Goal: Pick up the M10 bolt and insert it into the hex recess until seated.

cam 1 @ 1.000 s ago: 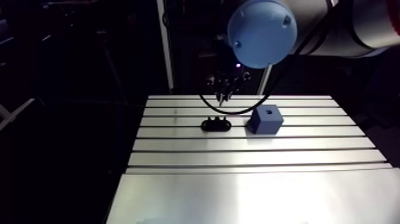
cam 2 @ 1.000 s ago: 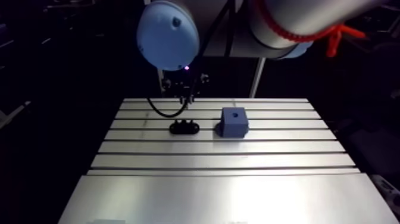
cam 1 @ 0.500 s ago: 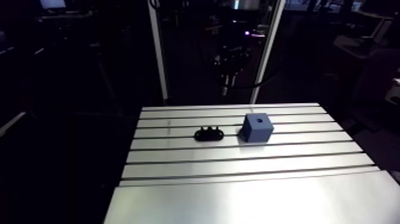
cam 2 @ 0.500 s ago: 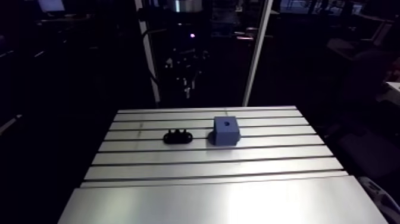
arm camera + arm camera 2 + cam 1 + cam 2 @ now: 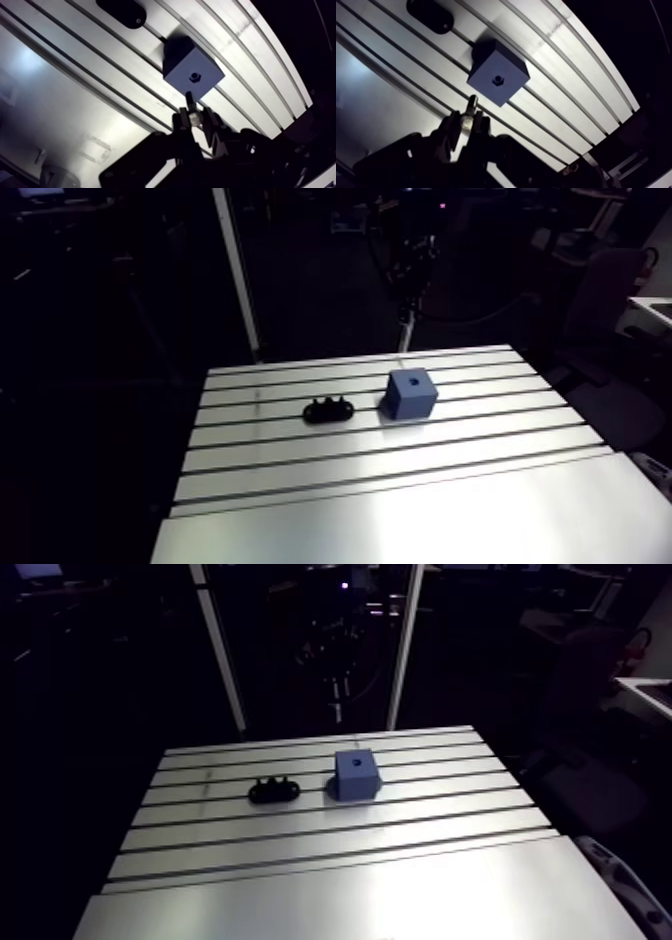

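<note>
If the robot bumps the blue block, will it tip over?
Probably not: the block looks squat, about as wide as tall, and sits flat on the table. It may slide instead, since the metal looks smooth and no clamp shows. With flat faces, it shouldn't roll.

Bare table (image 5: 400, 488) lies around the blue block (image 5: 411, 395); only the black holder (image 5: 329, 410) stands nearby.

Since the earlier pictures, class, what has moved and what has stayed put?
The gripper, shut on the bolt, has risen from just over the black holder and swung across toward the blue block. Block and holder stay side by side on the table; otherwise only the camera shifted.
</note>
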Controlling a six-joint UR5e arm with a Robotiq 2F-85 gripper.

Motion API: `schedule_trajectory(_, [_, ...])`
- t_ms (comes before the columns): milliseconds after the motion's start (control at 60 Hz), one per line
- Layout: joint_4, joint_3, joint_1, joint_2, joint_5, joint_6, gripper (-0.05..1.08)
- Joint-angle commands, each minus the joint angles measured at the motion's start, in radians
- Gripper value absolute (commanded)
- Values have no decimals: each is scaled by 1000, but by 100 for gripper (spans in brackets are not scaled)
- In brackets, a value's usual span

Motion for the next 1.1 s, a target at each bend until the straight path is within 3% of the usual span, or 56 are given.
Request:
schedule_trajectory(17, [7,-3,-14,20,-9,-28,84])
schedule_trajectory(450, [0,-1,-47,62,-9,-32,84])
schedule_trajectory(617, [-68,15,-50,72,-7,-36,84])
schedule_trajectory(850, [-76,28,-50,86,-8,-33,84])
schedule_trajectory(1100, [-77,38,-66,90,-1,-31,84])
